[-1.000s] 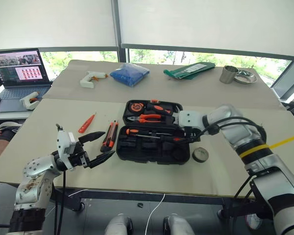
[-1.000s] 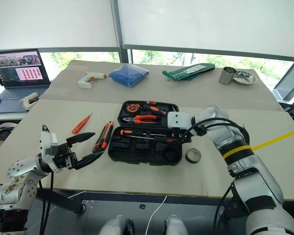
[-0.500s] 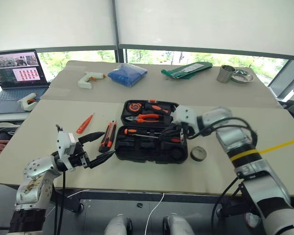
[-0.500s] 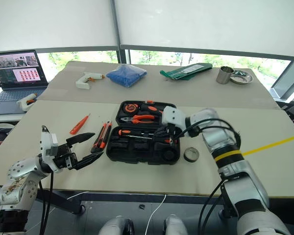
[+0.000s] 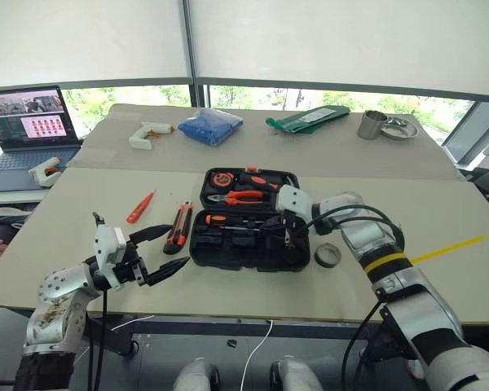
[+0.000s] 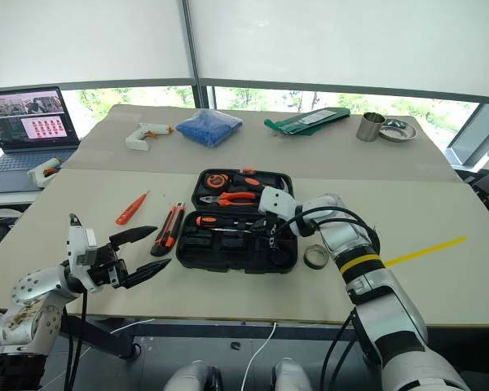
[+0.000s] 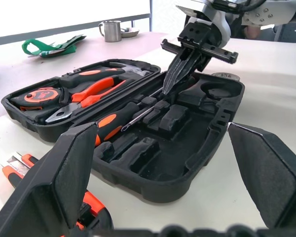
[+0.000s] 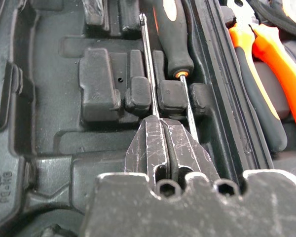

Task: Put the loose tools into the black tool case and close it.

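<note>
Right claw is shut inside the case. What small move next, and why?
Probably press the thin steel screwdriver shaft down into its moulded slot. The right claw is shut with its tip at that shaft in the open black plastic tool case, and the shaft seems to lie across the ribs, not seated.

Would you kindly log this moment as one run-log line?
right gripper: shut, over open tool case | left gripper: open, near table edge | utility knife, tester screwdriver, tape roll: outside case
</note>
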`<control>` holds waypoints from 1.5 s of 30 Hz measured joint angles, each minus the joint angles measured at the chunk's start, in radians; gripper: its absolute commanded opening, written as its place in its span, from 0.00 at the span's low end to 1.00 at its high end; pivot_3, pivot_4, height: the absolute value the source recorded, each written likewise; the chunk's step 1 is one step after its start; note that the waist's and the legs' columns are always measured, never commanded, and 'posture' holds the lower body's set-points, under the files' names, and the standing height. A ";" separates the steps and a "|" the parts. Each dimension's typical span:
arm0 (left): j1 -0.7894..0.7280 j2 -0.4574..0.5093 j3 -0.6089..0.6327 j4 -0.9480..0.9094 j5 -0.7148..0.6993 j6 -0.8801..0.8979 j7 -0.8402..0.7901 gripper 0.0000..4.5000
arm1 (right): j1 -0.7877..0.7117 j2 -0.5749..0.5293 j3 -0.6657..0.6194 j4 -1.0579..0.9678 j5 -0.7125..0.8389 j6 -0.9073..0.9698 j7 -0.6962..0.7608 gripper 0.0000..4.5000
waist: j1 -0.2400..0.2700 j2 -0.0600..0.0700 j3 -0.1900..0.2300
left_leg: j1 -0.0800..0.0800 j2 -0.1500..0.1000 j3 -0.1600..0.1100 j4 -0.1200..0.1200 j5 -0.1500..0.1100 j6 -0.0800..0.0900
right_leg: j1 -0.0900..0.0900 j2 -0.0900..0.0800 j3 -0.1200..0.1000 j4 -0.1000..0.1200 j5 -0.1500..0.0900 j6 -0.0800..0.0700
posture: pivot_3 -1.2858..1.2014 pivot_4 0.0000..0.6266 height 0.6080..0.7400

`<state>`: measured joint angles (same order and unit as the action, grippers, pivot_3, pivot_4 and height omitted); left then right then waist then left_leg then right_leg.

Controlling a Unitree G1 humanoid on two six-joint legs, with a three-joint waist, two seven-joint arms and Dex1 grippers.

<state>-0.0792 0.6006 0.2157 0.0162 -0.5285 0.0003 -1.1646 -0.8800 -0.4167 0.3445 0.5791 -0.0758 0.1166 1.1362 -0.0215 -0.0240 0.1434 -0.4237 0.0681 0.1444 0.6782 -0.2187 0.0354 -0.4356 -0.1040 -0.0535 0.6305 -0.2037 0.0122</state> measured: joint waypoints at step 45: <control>-0.572 0.149 -0.068 0.486 0.217 0.629 0.554 1.00 | 0.675 -0.120 -0.500 -0.937 0.599 0.044 -0.207 1.00 | 0.033 -0.003 0.002 | -0.008 -0.003 -0.001 -0.002 0.000 0.004 | -0.002 0.000 -0.012 -0.002 -0.005 0.001 | 0.52 0.24 0.99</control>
<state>-0.6510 0.7494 0.1479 0.5018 -0.3111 0.6292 -0.6106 -0.2053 -0.5370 -0.1557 -0.3580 0.5227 0.1609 0.9296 0.0115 -0.0267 0.1453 -0.4315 0.0652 0.1431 0.6759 -0.2192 0.0394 -0.4379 -0.1041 -0.0657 0.6285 -0.2091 0.0129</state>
